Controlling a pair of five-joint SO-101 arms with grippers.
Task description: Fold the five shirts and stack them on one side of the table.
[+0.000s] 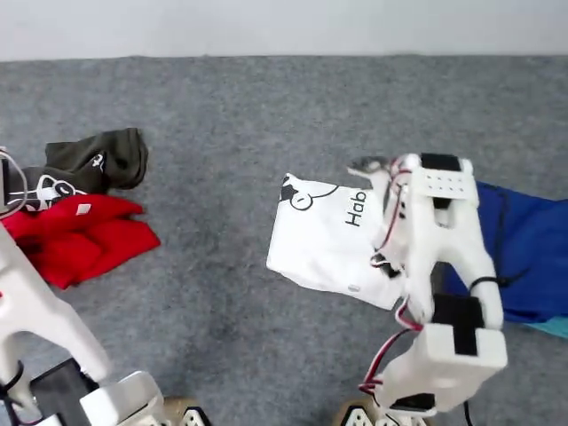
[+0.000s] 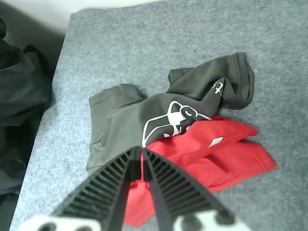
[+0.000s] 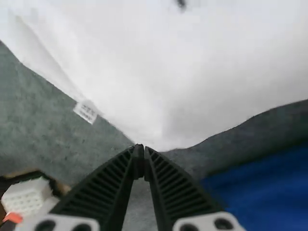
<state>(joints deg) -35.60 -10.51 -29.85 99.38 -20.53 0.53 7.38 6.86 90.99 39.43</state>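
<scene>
Gray carpeted surface with 5 shirts in sight. Olive shirt with a white graphic lies crumpled at the far left. Red shirt is touching it on the near side and overlaps its lower edge; both are unfolded. White shirt with black print sits around the middle, roughly squared up and partly folded, with a small label along its near edge. Blue shirt lies spread at the right edge, just beside the white one and partly behind the right arm. A sliver of teal cloth pokes out under the blue shirt at the right border.

Left pincer has its jaws closed to a narrow slit, with the tips over the line where red meets olive. Cannot tell if any cloth is pinched. Left arm runs along the lower left of the high view.

Right pincer has its jaws pressed together, tips right at the near edge of the white shirt, gray surface and blue shirt beside it. Cannot tell if it grips the hem.

Dark cloth lies off the surface's edge, past the olive shirt.
</scene>
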